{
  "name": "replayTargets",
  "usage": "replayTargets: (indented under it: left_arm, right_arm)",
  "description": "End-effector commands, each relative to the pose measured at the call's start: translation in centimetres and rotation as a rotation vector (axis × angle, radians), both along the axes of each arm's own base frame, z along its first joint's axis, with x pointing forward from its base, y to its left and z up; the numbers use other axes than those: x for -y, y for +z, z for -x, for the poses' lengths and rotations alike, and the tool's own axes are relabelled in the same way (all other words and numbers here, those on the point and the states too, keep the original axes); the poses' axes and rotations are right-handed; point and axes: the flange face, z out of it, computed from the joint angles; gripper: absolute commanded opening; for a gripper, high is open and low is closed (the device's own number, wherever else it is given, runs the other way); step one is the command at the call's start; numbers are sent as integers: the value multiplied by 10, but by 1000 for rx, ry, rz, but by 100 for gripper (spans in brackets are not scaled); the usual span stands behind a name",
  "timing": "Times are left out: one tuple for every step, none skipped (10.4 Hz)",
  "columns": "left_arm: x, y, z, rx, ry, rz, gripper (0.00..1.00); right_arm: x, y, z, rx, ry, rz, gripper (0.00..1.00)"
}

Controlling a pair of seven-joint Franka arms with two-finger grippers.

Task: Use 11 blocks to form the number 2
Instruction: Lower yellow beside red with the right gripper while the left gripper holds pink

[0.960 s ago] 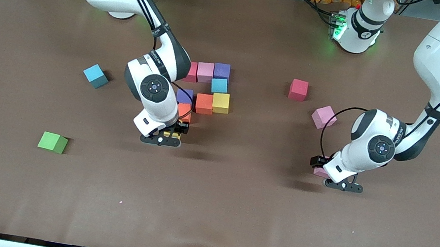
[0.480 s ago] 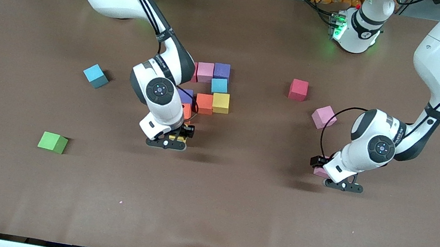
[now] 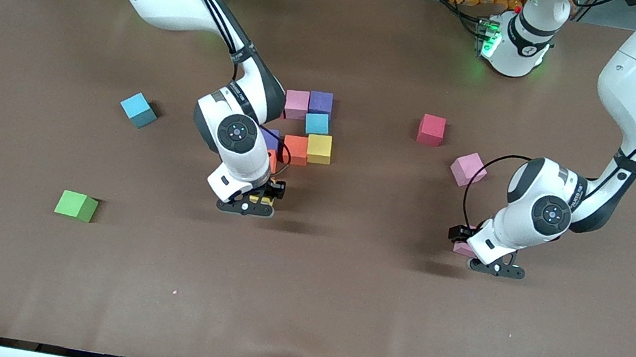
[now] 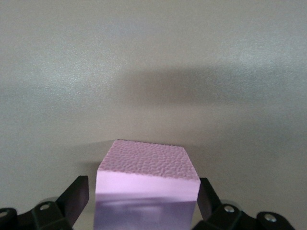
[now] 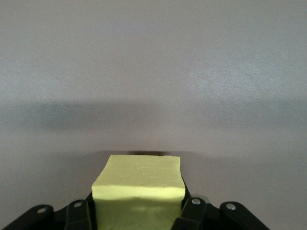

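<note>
A partial digit of touching blocks lies mid-table: pink (image 3: pixel 296 103), purple (image 3: pixel 321 102), light blue (image 3: pixel 317 123), yellow (image 3: pixel 319 148), orange (image 3: pixel 295 149), a second purple (image 3: pixel 269 137) and a second orange (image 3: pixel 273 160) partly hidden by the right arm. My right gripper (image 3: pixel 246 206) is shut on a yellow block (image 3: pixel 261 199) just in front of that orange one; the right wrist view shows the gripper (image 5: pixel 138 211) and block (image 5: pixel 139 184). My left gripper (image 3: pixel 495 268) is open around a pink block (image 3: pixel 462 248), which also shows in the left wrist view (image 4: pixel 144 177), low over bare table.
A red block (image 3: pixel 431 129) and a tilted pink block (image 3: pixel 467 168) lie loose toward the left arm's end. A blue cube (image 3: pixel 139 109) and a green cube (image 3: pixel 76 206) lie toward the right arm's end. The brown table (image 3: pixel 298 303) is bare near the front camera.
My right gripper has moved with the yellow block toward the left arm's end, along the digit's nearest edge. The left arm has not moved.
</note>
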Motion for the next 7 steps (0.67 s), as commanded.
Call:
replayTargets:
  left_arm:
    - [-1, 6, 5, 15, 12, -13, 100]
    - [-1, 5, 5, 13, 13, -14, 100]
    - [-1, 6, 5, 15, 13, -14, 100]
    - [-1, 7, 5, 16, 11, -14, 100]
    - [-1, 7, 4, 16, 10, -14, 100]
    - [-2, 8, 3, 19, 9, -14, 68]
    - [-1, 7, 4, 16, 9, -14, 38]
  right_arm:
    - [-1, -6, 4, -3, -2, 15, 36]
    - [1, -10, 7, -12, -1, 21, 36]
    - [1, -12, 10, -20, 9, 26, 36]
    - [3, -15, 13, -29, 9, 28, 36]
    - [2, -13, 14, -31, 11, 27, 36]
    - [1, -13, 15, -32, 12, 26, 36]
    - [2, -13, 14, -33, 12, 27, 36]
